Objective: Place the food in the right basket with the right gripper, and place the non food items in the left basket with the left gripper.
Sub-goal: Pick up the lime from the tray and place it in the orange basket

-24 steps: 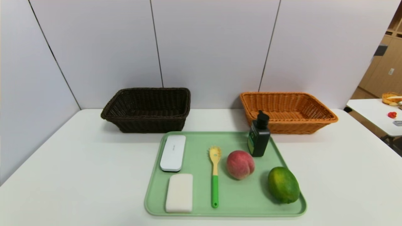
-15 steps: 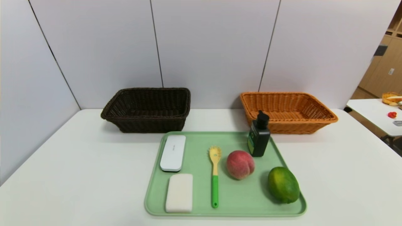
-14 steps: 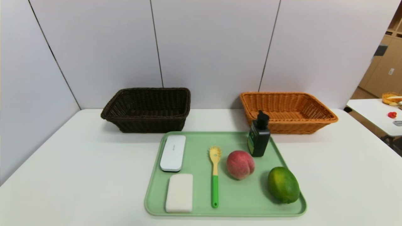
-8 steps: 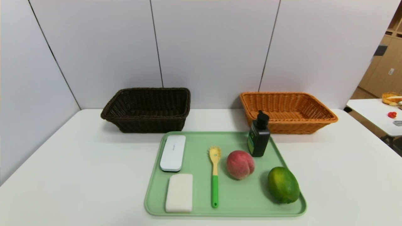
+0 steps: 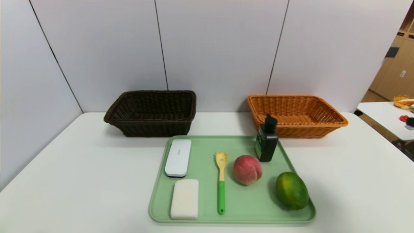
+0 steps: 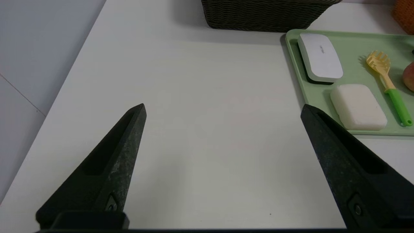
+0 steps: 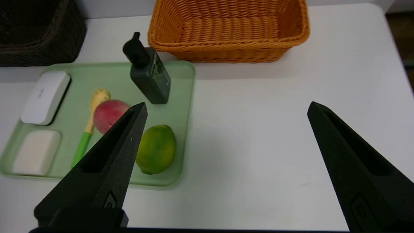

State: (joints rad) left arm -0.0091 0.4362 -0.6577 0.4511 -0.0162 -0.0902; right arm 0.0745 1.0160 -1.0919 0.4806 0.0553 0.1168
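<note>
On a green tray (image 5: 242, 207) lie a pink-red peach (image 5: 247, 169), an oval green fruit (image 5: 291, 190), a flat white case (image 5: 178, 157), a white soap-like block (image 5: 184, 198), a yellow spoon with green handle (image 5: 221, 181) and an upright black pump bottle (image 5: 266, 138). The dark brown left basket (image 5: 152, 112) and orange right basket (image 5: 296, 115) stand behind, both empty. Neither gripper shows in the head view. My left gripper (image 6: 223, 108) is open over bare table left of the tray. My right gripper (image 7: 226, 108) is open over bare table right of the tray.
The white table (image 5: 81, 174) ends at grey wall panels behind the baskets. A second table (image 5: 388, 118) with small objects stands at the far right.
</note>
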